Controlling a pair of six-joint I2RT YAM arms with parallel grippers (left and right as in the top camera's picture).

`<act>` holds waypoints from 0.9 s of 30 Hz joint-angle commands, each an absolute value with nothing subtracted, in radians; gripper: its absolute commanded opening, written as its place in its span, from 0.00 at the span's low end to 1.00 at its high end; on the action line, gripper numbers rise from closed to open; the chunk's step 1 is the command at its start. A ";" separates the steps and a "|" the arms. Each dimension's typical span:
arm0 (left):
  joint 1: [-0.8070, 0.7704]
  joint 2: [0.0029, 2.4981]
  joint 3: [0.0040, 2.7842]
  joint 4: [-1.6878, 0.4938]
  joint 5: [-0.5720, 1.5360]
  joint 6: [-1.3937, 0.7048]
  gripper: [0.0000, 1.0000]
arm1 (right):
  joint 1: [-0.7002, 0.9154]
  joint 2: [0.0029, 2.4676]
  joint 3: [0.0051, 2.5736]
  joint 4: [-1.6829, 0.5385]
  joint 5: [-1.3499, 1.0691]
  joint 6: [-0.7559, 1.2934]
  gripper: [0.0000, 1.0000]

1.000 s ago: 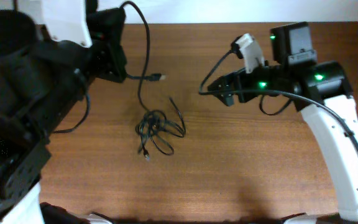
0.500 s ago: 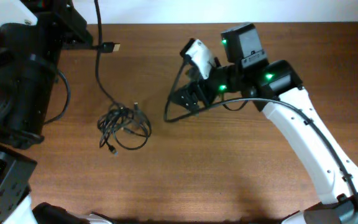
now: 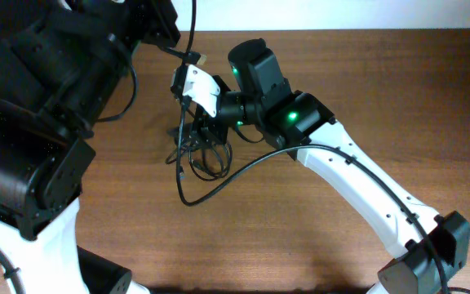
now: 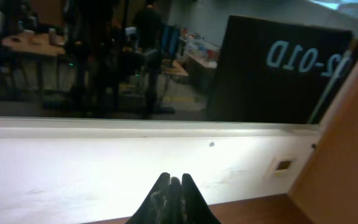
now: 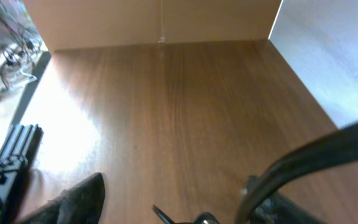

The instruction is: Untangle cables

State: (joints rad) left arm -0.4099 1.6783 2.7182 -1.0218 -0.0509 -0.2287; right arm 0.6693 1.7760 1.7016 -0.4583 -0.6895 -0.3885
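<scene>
From overhead, you are seeing the small knotted bundle of thin black cables (image 3: 201, 157) hanging above the brown wooden table (image 3: 398, 98), just on the near side of the white camera block (image 3: 198, 88) on the right arm. The right gripper (image 3: 208, 131) is sitting right at the knot, between block and bundle (its jaw gap is hidden here). One thin black strand (image 3: 192, 33) is running past the block's far side and off the frame's top.

In the left wrist view, the left gripper (image 4: 173, 185) is pressing its dark fingertips together; you cannot tell whether anything is pinched.

In the right wrist view, the right gripper's fingers (image 5: 82, 198) are standing wide apart, clamping nothing that shows.
</scene>
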 commanded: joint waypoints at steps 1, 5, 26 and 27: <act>-0.410 1.673 2.731 -1.003 0.009 -0.257 0.07 | 0.673 1.794 1.705 -0.458 -0.683 -0.385 0.04; -0.410 1.665 2.731 -1.008 0.009 -0.257 0.08 | 0.672 1.794 1.705 -0.509 -0.369 -0.385 0.04; -0.410 1.662 2.731 -1.379 -0.287 -0.285 0.14 | 0.576 1.567 1.706 0.200 0.902 -0.501 0.04; -0.410 1.673 2.731 -1.391 -0.282 -0.302 0.15 | 0.576 1.546 1.706 0.206 0.902 -0.501 0.04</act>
